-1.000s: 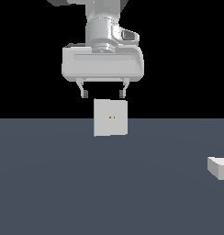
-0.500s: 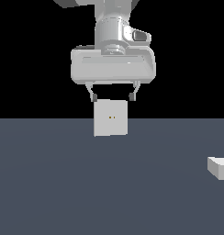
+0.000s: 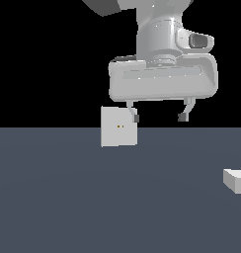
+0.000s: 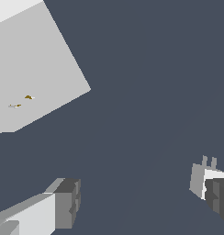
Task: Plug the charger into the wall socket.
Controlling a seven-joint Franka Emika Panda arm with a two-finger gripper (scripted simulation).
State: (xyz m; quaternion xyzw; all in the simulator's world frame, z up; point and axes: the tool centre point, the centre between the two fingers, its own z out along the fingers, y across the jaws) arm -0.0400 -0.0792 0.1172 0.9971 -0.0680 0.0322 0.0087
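Charger [image 3: 235, 180] cut by frame edge, half-hidden behind claw [image 4: 141, 202] finger.

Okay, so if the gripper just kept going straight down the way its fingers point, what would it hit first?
Probably just the bare floor. The gripper hangs open and holds nothing. In the wrist view only floor shows between its fingers; the charger lies beside one fingertip and the wall socket off to the side, though depth is uncertain.

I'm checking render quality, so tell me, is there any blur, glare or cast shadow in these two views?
Exterior view: sharp, flat shading, no cast shadows under the charger or wall socket, black backdrop. Wrist view: crisp too, no glare; the socket plate shades evenly.
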